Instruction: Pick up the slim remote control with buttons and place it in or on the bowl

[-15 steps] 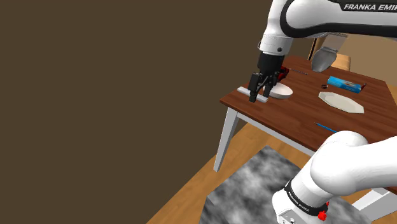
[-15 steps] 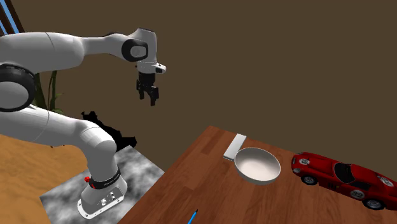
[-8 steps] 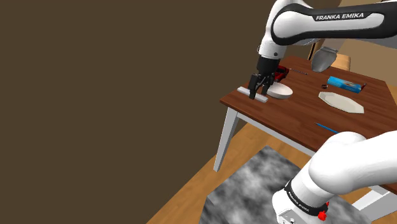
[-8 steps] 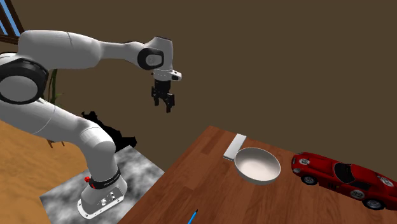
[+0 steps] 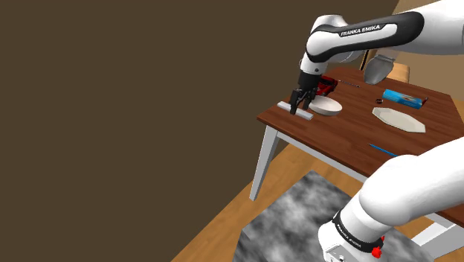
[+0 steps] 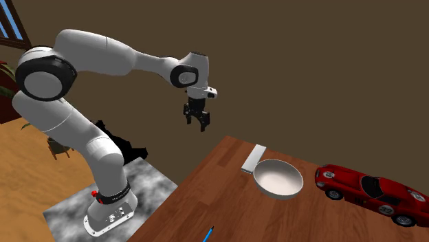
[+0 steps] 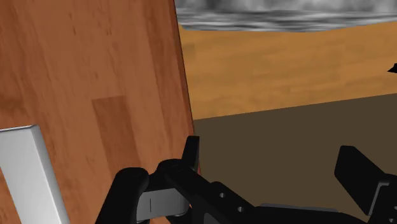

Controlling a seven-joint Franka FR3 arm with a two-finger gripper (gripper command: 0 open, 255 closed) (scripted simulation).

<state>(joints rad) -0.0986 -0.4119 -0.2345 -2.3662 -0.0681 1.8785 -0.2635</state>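
Remote (image 6: pixel 254 159), drawn as a plain grey slab, lies flat on the brown wooden worktop (image 6: pixel 227 206) right of centre in the second exterior view. It lies along the worktop's far edge, just beside the rim of the white bowl (image 6: pixel 278 177); whether the two touch I cannot tell, and no buttons can be made out on it. In the shoulder view the remote (image 5: pixel 283 105) sits at the left corner of the worktop (image 5: pixel 334 134), upper right of the frame, with the bowl (image 5: pixel 331 109) just to its right and the pincer (image 5: pixel 300 110) overlapping it in the frame. In the second exterior view the pincer (image 6: pixel 200 125) hangs in the air above centre, up and to the left of the remote and well apart from it, pointing down. Its fingers stand apart with nothing between them. In the wrist view the pincer (image 7: pixel 272 162) looks past the edge of the worktop (image 7: pixel 95 63) onto a wood floor and brown wall, and the remote (image 7: pixel 28 172) lies on the worktop outside the gap, beyond one finger (image 7: pixel 191 151). A red car (image 6: pixel 368 192) stands right of the bowl, near the second exterior view's right edge, and a blue pen (image 6: pixel 207 234) lies at its bottom edge.
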